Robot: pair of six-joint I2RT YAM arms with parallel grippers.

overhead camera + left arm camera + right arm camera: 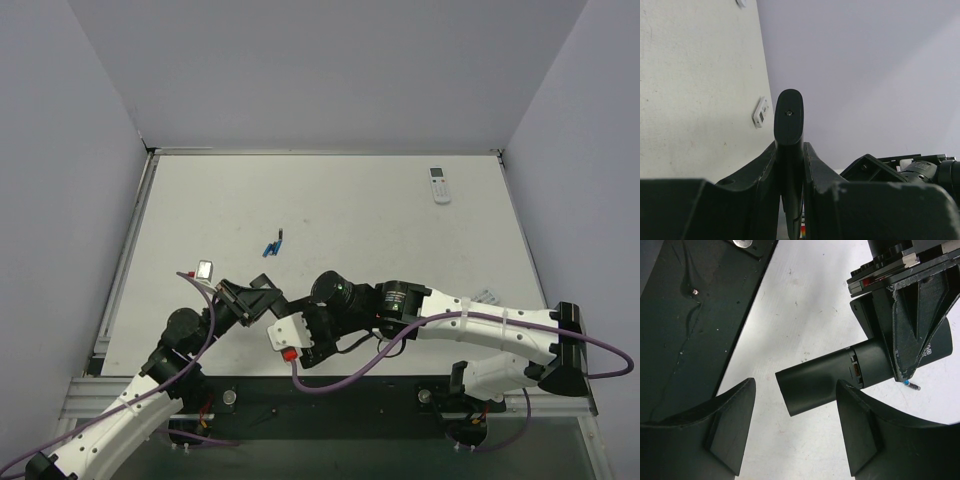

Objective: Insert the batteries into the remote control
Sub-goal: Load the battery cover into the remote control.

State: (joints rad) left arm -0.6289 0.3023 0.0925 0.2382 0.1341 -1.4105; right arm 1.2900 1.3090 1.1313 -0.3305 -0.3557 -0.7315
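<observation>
My left gripper [790,150] is shut on the black remote control [788,117], gripping its sides, with one rounded end sticking out past the fingertips. In the right wrist view the remote control [825,377] reaches in from the upper right. A seam with a copper contact [856,371] shows across its back. My right gripper [795,390] is open, one finger on each side of the remote's free end, with a gap on the left side. The batteries [272,245], both blue, one with a dark end, lie together on the table beyond both grippers. A blue battery [910,385] peeks out behind the left gripper.
A white remote with a screen [439,185] lies at the far right of the table. A small white remote [761,112] sits near the table's edge. A small silvery camera is mounted on the left arm's wrist. Grey walls enclose the table.
</observation>
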